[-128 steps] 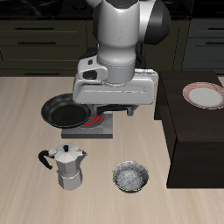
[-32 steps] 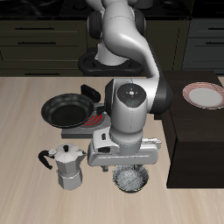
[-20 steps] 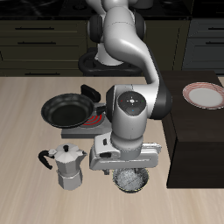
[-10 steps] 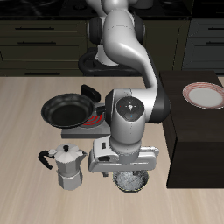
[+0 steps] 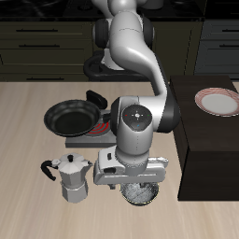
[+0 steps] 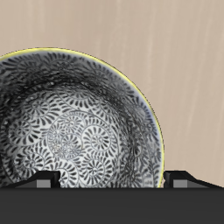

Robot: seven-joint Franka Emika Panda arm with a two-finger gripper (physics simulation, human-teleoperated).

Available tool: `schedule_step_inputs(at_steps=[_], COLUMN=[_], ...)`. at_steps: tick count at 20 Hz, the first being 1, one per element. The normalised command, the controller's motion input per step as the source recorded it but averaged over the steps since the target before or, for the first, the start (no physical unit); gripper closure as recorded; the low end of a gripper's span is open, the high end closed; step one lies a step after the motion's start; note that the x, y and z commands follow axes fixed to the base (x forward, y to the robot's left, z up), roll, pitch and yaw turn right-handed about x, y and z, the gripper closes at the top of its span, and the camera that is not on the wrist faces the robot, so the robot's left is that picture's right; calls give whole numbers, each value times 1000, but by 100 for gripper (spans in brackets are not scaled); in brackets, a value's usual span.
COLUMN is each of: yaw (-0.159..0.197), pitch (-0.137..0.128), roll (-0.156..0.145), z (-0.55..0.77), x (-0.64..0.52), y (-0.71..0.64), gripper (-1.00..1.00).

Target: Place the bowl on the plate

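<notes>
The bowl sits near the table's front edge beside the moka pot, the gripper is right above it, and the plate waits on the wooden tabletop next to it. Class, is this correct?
Not quite. The exterior view shows the plate on a dark raised surface farther back, not on the wooden tabletop next to the bowl. The rest holds: the bowl sits near the front edge beside the moka pot, with the gripper right above it.

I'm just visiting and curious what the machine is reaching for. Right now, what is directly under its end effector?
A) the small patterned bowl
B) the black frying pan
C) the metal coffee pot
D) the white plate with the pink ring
A: the end effector hangs right over the bowl, and the wrist view is filled by the bowl's speckled inside; the plate sits apart on the dark raised surface.
</notes>
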Motion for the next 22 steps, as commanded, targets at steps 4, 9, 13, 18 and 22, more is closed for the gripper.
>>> schedule_step_inputs(at_steps=[4, 9, 13, 18, 22], yaw=[-8, -1, -6, -6, 0], pitch=[0, -11, -16, -8, -18], roll=[6, 6, 3, 2, 7], z=[6, 65, 100, 81, 127], x=[-15, 12, -12, -33, -33], y=[28, -1, -22, 24, 59], gripper=[100, 100, 100, 100, 100])
